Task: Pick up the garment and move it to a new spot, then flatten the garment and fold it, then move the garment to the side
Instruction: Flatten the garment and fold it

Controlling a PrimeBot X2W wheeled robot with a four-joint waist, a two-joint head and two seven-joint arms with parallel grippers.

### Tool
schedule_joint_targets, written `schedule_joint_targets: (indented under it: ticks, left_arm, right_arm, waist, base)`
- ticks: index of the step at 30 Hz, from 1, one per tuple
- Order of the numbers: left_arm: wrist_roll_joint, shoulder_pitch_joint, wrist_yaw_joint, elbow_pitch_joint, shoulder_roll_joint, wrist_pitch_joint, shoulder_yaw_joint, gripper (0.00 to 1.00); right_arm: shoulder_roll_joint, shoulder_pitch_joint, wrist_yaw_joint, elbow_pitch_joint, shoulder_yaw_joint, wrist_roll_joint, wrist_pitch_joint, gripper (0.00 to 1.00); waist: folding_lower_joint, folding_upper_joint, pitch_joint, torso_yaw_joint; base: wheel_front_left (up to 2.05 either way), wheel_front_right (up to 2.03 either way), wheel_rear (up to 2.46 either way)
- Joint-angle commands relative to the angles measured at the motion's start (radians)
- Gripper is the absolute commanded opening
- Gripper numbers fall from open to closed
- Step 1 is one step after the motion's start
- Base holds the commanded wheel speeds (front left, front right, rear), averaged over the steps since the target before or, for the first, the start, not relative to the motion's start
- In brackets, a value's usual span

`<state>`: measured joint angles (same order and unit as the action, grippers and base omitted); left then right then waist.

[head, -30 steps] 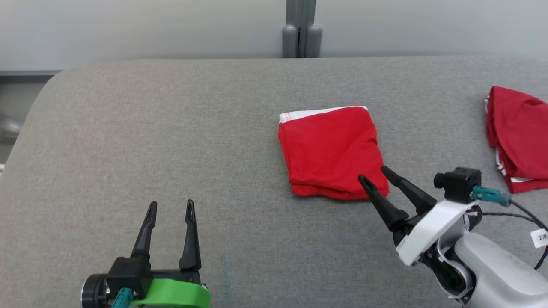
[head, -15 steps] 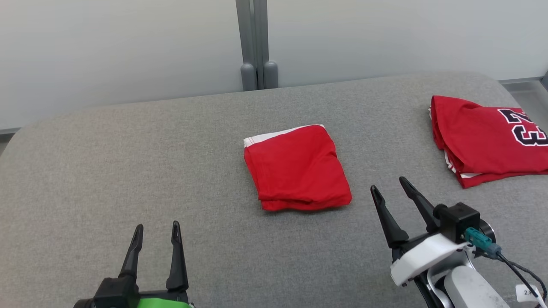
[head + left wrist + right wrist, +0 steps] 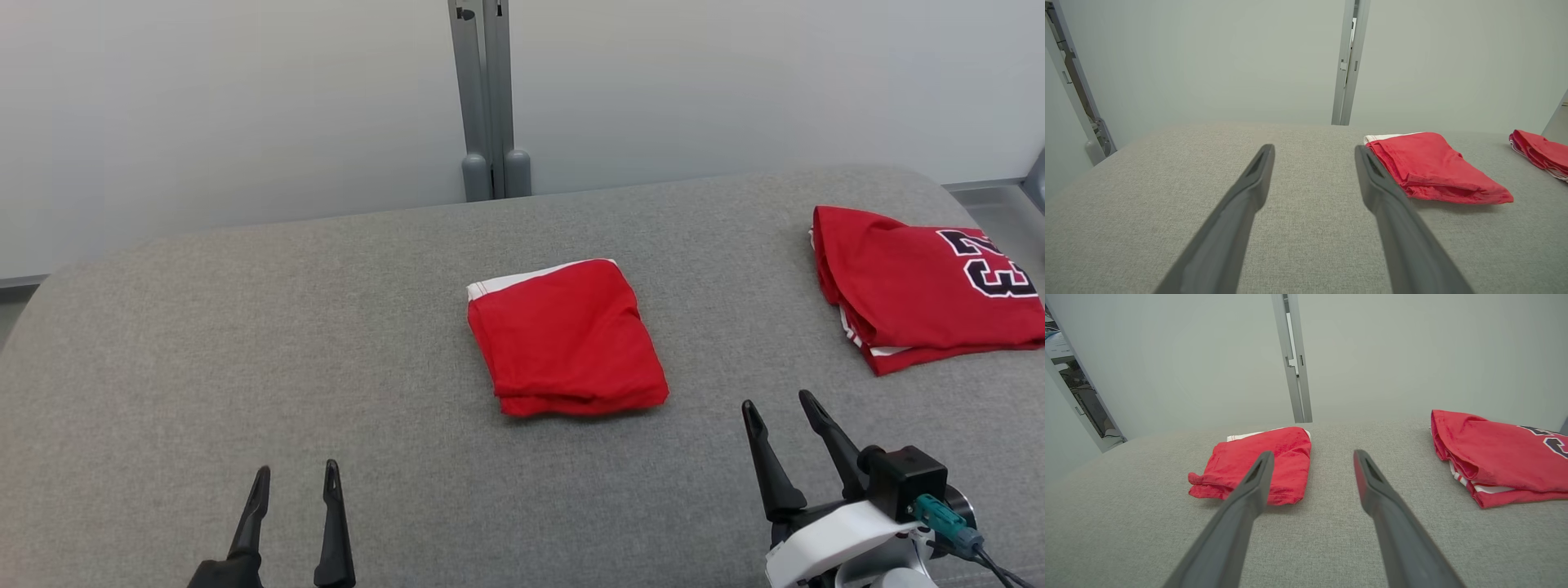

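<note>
Folding seems to be done: the garment [image 3: 567,339] lies as a compact red rectangle in the middle of the grey table [image 3: 245,343], with a white hem along its far edge and several layers showing at its near edge. From this I judge that the pick-up, the flattening and the fold are completed. Only the last step is left, to carry it to the side. The left gripper [image 3: 295,469] is at the near left, well apart from the cloth, with its jaws apart and nothing between them. The right gripper [image 3: 777,401] is at the near right, near the garment's near right corner but not touching it. Its jaws are also apart and empty. At the far right of the table lies a jersey [image 3: 914,294], red with a dark number and loosely folded, well apart from the garment. It may be a piece that is already put aside, but I cannot be sure of this. For the last step the right gripper looks the closer one. I think it would need to take all layers of the near edge together, otherwise the fold can open when the cloth is lifted.
</note>
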<state>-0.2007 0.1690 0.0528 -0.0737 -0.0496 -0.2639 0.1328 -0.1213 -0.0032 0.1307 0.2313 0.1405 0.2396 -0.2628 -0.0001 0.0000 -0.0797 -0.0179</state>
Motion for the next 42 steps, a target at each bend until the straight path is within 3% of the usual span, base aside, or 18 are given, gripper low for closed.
schedule_joint_targets:
  ticks: [1,42]
  left_arm:
    - [0.001,0.013,-0.003,-0.005,-0.002,0.0,-0.004,1.0]
    - [0.003,-0.017,-0.002,-0.041,-0.002,0.0,0.012,1.0]
  right_arm:
    - [0.001,0.013,0.0,-0.006,-0.003,-0.004,-0.002,1.0]
    - [-0.01,0.009,0.0,0.014,0.025,0.013,-0.002,1.0]
  waist:
    - [0.0001,0.0,-0.001,-0.001]
    - [0.0001,0.0,0.007,0.008]
  base:
    - [0.0,0.0,0.0]
    - [0.0,0.0,0.0]
